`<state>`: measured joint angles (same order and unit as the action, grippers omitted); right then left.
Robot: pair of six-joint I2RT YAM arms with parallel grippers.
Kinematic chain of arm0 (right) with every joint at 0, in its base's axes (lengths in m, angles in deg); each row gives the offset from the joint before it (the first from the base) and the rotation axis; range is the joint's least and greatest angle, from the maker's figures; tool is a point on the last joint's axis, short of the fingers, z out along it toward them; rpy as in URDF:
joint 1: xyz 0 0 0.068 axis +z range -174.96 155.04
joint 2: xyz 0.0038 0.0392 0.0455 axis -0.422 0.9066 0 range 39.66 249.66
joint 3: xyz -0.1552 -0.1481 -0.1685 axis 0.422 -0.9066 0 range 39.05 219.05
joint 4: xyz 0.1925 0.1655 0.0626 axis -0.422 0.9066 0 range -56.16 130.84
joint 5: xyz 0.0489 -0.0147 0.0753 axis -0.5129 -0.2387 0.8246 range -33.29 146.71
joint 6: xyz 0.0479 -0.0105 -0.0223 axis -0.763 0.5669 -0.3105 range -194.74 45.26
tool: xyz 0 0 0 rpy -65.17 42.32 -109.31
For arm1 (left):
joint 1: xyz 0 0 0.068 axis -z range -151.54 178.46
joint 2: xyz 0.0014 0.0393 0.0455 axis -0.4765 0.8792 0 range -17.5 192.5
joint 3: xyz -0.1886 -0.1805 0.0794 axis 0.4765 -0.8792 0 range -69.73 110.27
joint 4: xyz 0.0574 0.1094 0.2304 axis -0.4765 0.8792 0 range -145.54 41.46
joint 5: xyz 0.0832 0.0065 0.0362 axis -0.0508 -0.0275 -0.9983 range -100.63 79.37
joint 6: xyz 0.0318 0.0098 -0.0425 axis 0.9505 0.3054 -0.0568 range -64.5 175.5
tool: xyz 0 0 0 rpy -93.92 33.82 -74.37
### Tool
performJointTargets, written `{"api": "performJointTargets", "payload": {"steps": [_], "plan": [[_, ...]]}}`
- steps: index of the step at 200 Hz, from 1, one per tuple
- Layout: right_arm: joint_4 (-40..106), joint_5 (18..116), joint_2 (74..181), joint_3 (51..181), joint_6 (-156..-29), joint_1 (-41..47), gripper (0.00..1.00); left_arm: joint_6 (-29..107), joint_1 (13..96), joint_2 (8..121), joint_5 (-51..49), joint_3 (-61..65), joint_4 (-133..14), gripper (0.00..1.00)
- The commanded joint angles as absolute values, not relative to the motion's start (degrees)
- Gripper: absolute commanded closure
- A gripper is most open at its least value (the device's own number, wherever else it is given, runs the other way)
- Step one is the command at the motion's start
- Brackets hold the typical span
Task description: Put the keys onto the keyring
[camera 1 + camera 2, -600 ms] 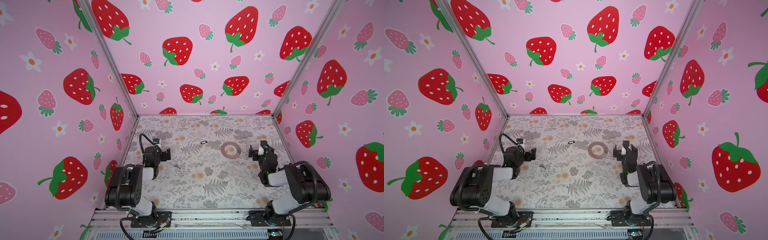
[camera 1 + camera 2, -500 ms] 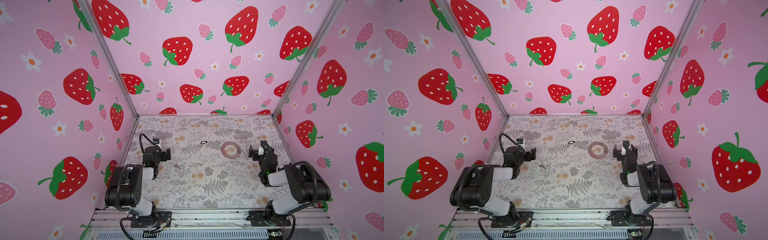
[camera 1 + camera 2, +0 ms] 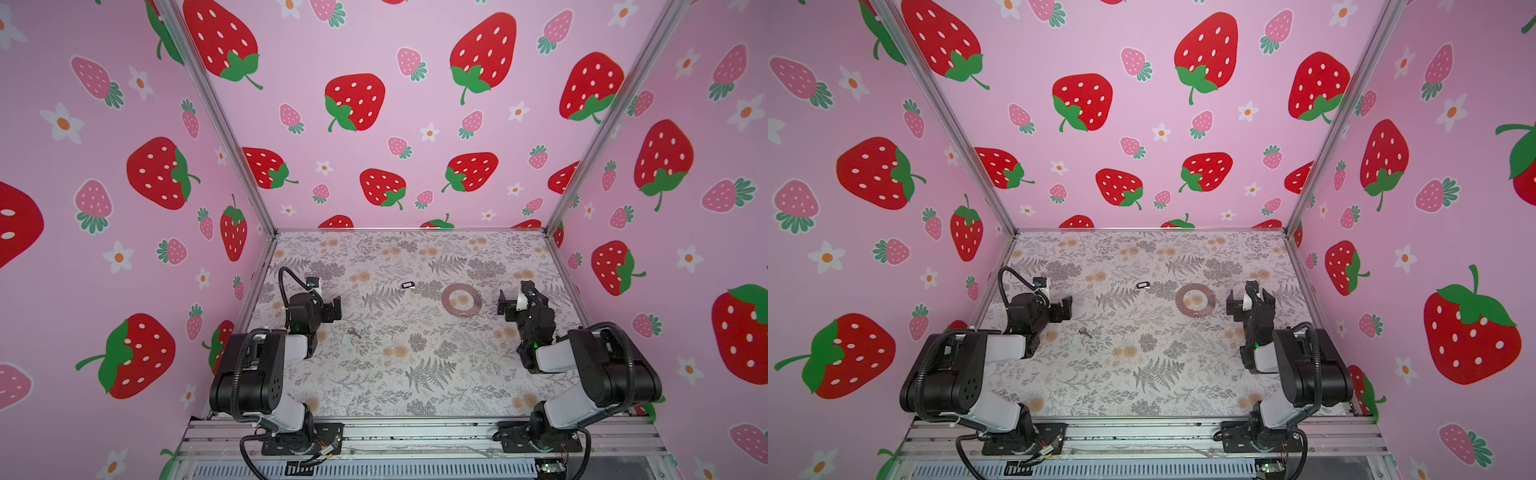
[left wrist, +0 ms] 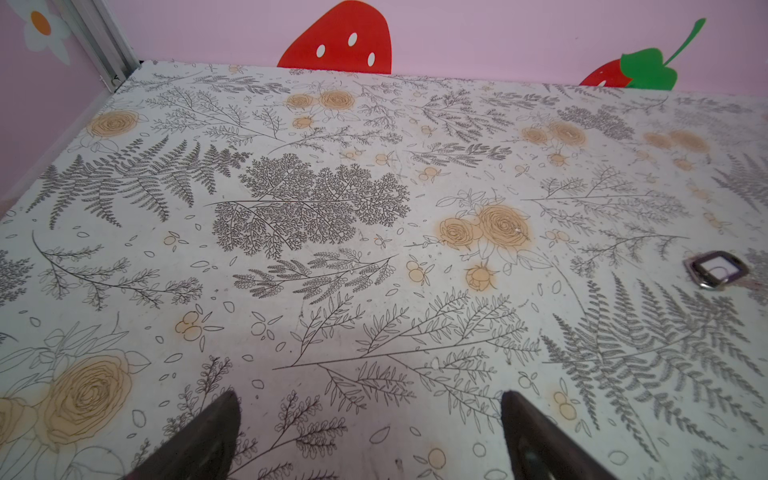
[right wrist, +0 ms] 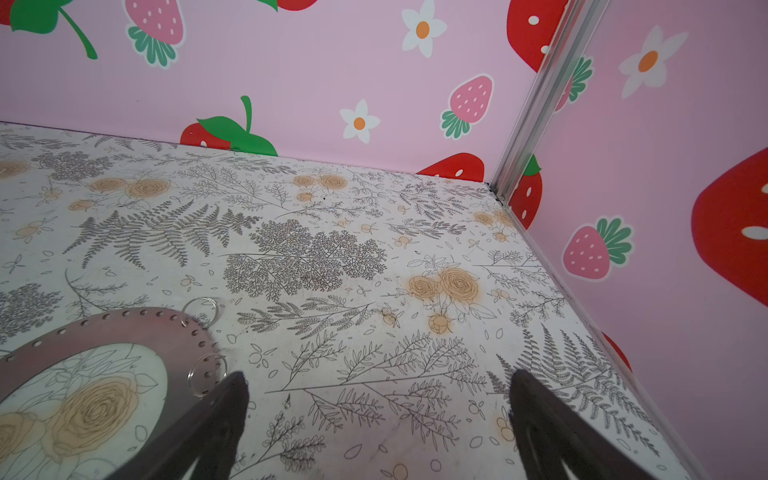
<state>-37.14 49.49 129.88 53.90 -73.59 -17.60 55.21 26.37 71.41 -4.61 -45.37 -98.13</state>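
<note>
You are looking down on a floral table [image 3: 395,374], with 12 o'clock at the back wall. Your left gripper [image 3: 334,308] is hovering at 9 o'clock, jaws apart and empty. Your right gripper [image 3: 504,304] is hovering at 3 o'clock, also apart and empty. The keyring [image 3: 446,300] is lying flat at 2 o'clock, just beside the right gripper. The tag [image 3: 408,285] is lying at 12 and the key [image 3: 354,332] at 9. Both are tiny and flat, so closing jaws could be pushing them away. A right finger [image 5: 208,424] is sitting beside a wire loop [image 5: 207,375] and could nudge the keyring.
</note>
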Motion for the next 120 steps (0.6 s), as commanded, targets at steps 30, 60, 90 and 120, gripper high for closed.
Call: {"api": "performJointTargets", "payload": {"steps": [30, 60, 90, 120], "plan": [[-39.9, 44.5, 128.6, 53.0, -76.6, -18.0, 0.01, 53.7, 26.6, 70.8, -7.6, -43.3, -98.5, 0.01], [-27.0, 47.3, 120.2, 55.9, -75.8, -17.8, 0.00, 55.1, 26.6, 66.9, -4.3, -39.0, -87.9, 0.01], [-7.7, 54.0, 113.9, 63.2, -78.9, -17.2, 0.07, 55.2, 27.1, 64.9, 1.3, -29.2, -67.1, 0.01], [6.3, 56.1, 111.2, 68.0, -81.9, -14.3, 0.07, 52.0, 30.3, 62.0, 0.5, -26.1, -58.9, 0.00]]}}
